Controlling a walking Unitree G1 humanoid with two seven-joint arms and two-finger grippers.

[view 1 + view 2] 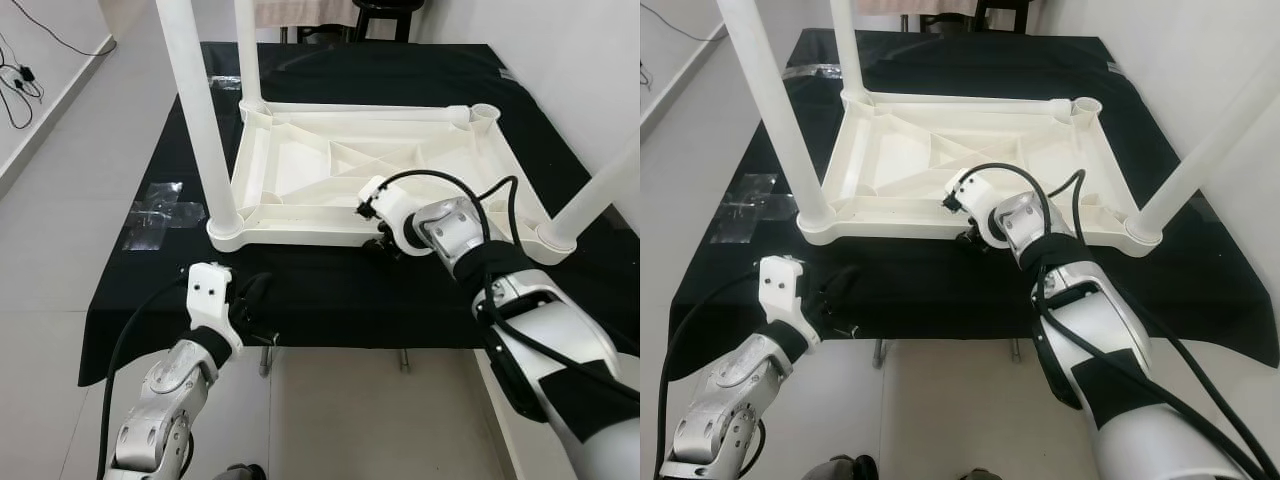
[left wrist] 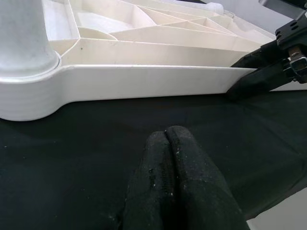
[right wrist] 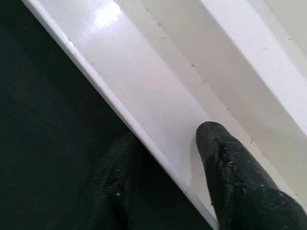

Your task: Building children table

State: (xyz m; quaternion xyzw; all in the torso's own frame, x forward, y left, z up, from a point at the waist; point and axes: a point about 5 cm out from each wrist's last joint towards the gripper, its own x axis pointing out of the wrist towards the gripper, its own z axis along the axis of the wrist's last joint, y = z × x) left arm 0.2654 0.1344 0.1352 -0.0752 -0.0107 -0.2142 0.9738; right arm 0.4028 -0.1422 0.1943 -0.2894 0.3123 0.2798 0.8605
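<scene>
The white plastic children's table (image 1: pixel 300 165) lies upside down on a black cloth. Three white legs stand up from it: near left (image 1: pixel 200 110), far left (image 1: pixel 247 50) and near right (image 1: pixel 600 195). The far right socket (image 1: pixel 484 113) holds no leg. My right gripper (image 1: pixel 383 243) is at the middle of the near rim. In the right wrist view its fingers (image 3: pixel 225 163) straddle the rim's edge, one on the white plastic and one below it. My left gripper (image 2: pixel 167 139) is shut with nothing in it, resting low over the cloth short of the near left corner.
The black cloth (image 1: pixel 330 300) ends close to my body, with pale floor below. Clear tape (image 1: pixel 160 210) lies on the cloth at the left. Cables (image 1: pixel 15 90) run along the far left wall. A dark stool (image 1: pixel 385 10) stands behind, and a white wall runs along the right.
</scene>
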